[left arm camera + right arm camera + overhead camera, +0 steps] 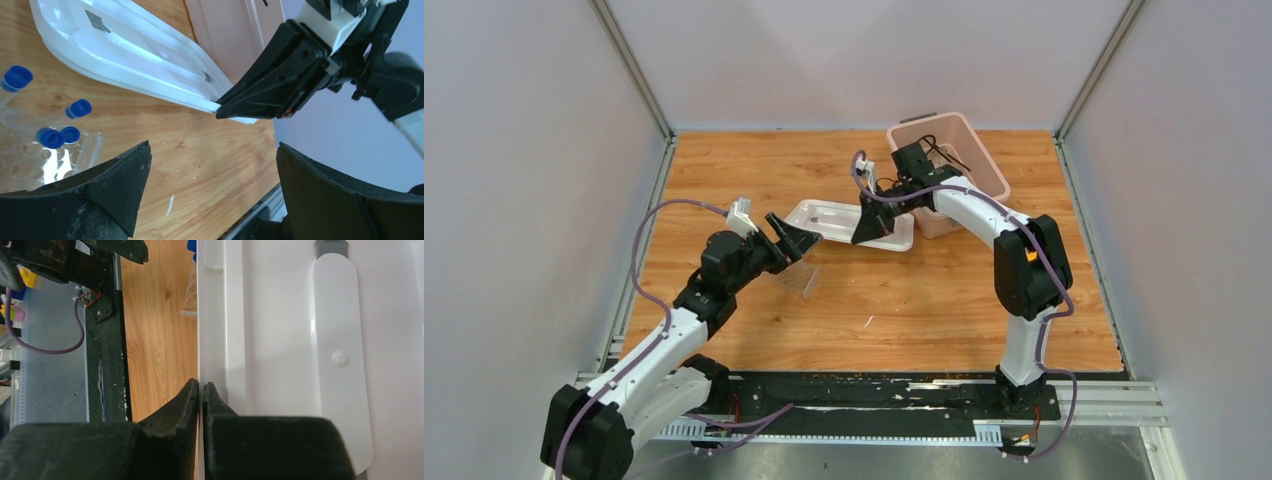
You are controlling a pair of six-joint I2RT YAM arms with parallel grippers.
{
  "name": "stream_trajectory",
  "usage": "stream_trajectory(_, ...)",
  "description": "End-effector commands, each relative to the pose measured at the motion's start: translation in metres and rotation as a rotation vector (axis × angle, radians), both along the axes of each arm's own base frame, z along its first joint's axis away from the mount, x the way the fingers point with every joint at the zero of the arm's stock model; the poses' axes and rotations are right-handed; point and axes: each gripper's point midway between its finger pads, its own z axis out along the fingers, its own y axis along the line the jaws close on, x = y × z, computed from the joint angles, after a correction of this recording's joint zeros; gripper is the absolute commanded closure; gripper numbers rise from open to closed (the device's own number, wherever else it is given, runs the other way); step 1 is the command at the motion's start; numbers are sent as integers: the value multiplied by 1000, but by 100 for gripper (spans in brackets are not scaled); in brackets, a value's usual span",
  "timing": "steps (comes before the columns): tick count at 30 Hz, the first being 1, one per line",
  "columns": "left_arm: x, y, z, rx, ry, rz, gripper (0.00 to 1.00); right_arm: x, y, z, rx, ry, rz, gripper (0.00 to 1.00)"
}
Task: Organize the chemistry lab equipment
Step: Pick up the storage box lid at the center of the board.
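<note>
My right gripper (867, 232) (200, 385) is shut on the near edge of the white lid (844, 220) (280, 340), which lies left of the pink bin (991, 168). In the left wrist view its black fingers (265, 90) pinch the lid's rim (140, 55). A clear tube rack (796, 279) (30, 155) with blue-capped tubes (50, 137) lies on the wood just under my left gripper (799, 243) (213, 146). That gripper hangs wide open with nothing between its fingers. Black wire (944, 152) shows inside the bin.
The bin (225, 30) stands at the back right, close to the right arm's elbow. A small white sliver (868, 321) lies on the wood mid-table. A black rail (874, 395) runs along the near edge.
</note>
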Motion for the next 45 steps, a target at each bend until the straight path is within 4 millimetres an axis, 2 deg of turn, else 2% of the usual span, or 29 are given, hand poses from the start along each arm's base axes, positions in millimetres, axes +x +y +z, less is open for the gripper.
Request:
stream_trajectory(1, 19, -11, 33, -223, 29, 101, 1, -9, 6, 21, 99, 50, 33, 100)
stream_trajectory(4, 31, -15, 23, -219, 100, 177, 3, -11, 7, 23, 113, 65, 39, 100)
stream_trajectory(9, 50, -21, -4, -154, 241, 275, 14, -11, 8, 22, 119, 71, 40, 100)
stream_trajectory(15, 71, -27, -15, -134, 300, 335, 28, -11, 8, 18, 116, 76, 38, 100)
stream_trajectory(19, 77, -24, -32, -93, 360, 393, 30, -10, 8, 16, 115, 77, 35, 100)
stream_trajectory(23, 82, -30, -40, -92, 389, 399, 30, -11, 9, 17, 120, 79, 40, 100)
stream_trajectory(26, 85, -37, -43, -89, 403, 392, 35, -13, 9, 19, 133, 89, 47, 100)
stream_trajectory(28, 88, -39, -45, -85, 410, 391, 44, -14, 10, 20, 139, 93, 51, 100)
stream_trajectory(35, 96, -37, -33, -109, 374, 416, 82, -19, 9, 28, 149, 75, 73, 100)
stream_trajectory(37, 94, -36, -28, -128, 366, 419, 90, -21, 8, 30, 151, 65, 82, 100)
stream_trajectory(39, 92, -35, -23, -157, 353, 416, 93, -24, 8, 32, 151, 52, 91, 99)
stream_trajectory(42, 90, -36, -8, -166, 302, 387, 96, -32, 9, 39, 157, 34, 120, 85)
stream_trajectory(45, 86, -36, 14, -136, 215, 334, 99, -41, 6, 58, 166, -40, 173, 64)
